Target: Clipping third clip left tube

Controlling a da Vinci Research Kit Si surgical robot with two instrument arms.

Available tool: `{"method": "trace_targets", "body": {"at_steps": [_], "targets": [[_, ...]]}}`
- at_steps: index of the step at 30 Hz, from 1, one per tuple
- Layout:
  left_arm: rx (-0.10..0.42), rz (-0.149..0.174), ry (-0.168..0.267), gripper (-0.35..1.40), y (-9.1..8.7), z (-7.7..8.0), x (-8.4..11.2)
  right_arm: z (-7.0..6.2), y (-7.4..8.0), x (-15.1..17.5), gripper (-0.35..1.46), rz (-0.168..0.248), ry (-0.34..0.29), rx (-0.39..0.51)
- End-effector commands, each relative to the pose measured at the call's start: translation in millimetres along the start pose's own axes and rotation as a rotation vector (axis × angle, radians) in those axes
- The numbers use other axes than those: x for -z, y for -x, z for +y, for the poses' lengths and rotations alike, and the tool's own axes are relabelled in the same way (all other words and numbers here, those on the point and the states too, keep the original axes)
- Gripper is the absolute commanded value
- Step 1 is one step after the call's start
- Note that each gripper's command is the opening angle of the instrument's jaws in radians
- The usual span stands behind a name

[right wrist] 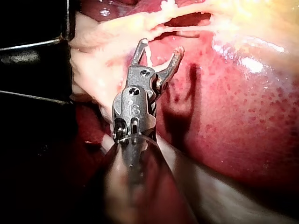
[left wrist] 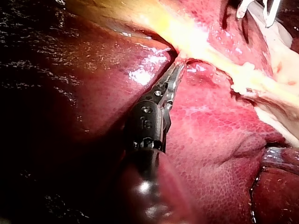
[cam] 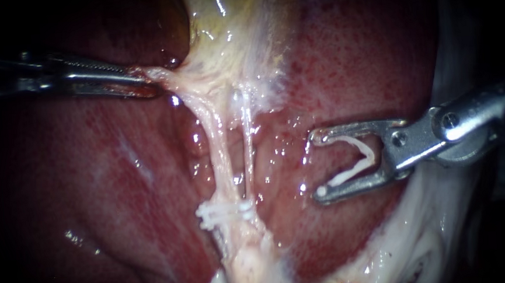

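Down the middle of the endoscope view, the thicker, pale pink left tube runs from the yellowish-white, glistening gallbladder towards the lower edge. A thinner, whitish right tube runs just beside it. The dark red, speckled liver lies on both sides and behind. Low on the left tube sits a small cluster of white plastic clips, crossing it and reaching over to the thin tube alongside; from where I stand I cannot count them for certain.

From the left comes the left instrument, a slim dark shaft ending in narrow ridged jaws. Those jaws are pressed together on a pale strand of tissue at the gallbladder's lower end, above the tubes. The left wrist view shows the same left instrument with its tip buried where the liver meets the yellowish tissue.

From the right comes the right instrument, bright metal. Its two jaws are spread wide, and each grips one leg of a white V-shaped clip seated between them. Its open mouth faces the tubes but stands apart from them, over bare liver and above the level of the clip cluster. In the right wrist view the right instrument points its spread jaws at the pale tissue ahead.
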Motion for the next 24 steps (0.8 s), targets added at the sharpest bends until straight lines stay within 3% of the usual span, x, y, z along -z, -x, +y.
{"method": "trace_targets", "body": {"at_steps": [1,11,19,24], "targets": [[0.001,0.0,0.001,-0.35,-0.1,0.0,0.2,0.0,0.0,0.0,0.5,0.001,0.0,0.0],[0.007,0.025,-0.036,-0.35,-3.4,0.2,5.8,0.0,0.0,0.0,0.5,0.001,0.0,0.0],[0.005,0.031,-0.041,-0.35,-3.5,0.0,6.2,0.2,-0.7,-1.4,0.5,0.006,-0.01,-0.003],[0.006,0.031,-0.042,-0.35,-3.5,0.2,6.1,0.0,-1.7,-4.2,0.5,0.058,-0.037,-0.091]]}}
